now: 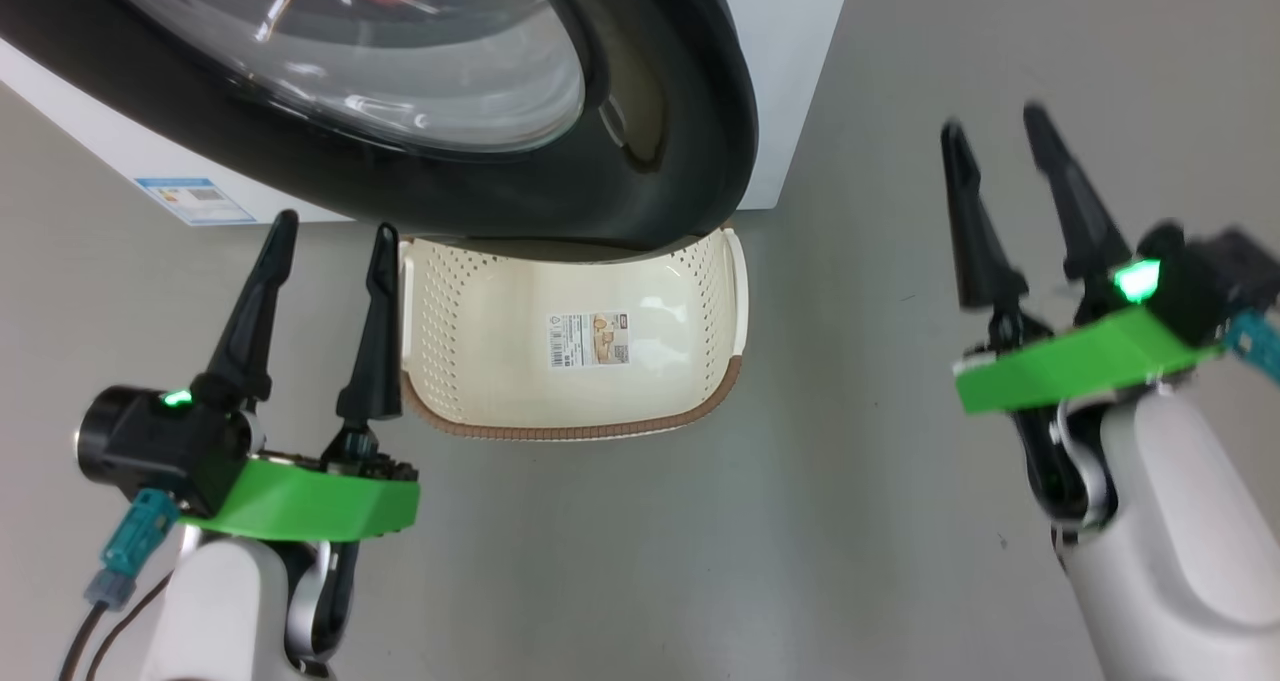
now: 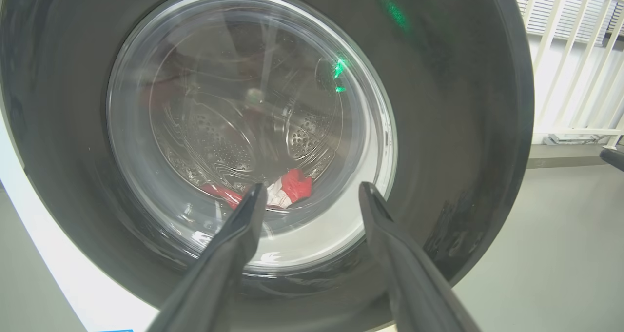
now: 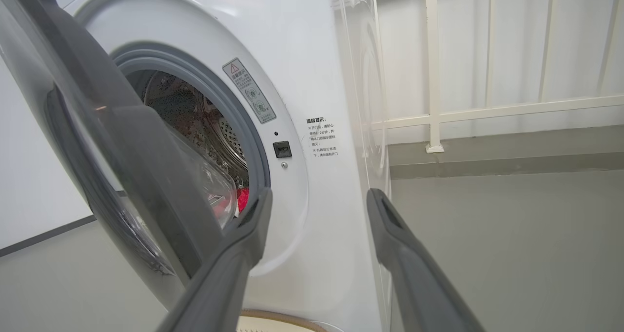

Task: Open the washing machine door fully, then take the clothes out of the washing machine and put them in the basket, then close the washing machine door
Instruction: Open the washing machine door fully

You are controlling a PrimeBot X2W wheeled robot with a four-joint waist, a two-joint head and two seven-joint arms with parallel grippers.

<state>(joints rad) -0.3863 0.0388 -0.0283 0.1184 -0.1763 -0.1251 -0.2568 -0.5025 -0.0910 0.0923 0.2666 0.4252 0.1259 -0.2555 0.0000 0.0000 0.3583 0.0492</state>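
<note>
Ajar washing machine door [image 1: 450, 191] judged rigid, slippery; best taken at free rim edge. Spread wide, nothing held: left claw [image 1: 335, 223], right claw [image 1: 992, 119].

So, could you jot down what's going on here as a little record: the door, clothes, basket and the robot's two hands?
door: washing machine door ajar, not fully open
clothes: red clothes inside the washing machine, seen through the glass
basket: basket on the floor below the door, empty, sticker on its bottom showing
left hand: left hand open, holding nothing, facing the door glass
right hand: right hand open, holding nothing, beside the door's open edge
</note>
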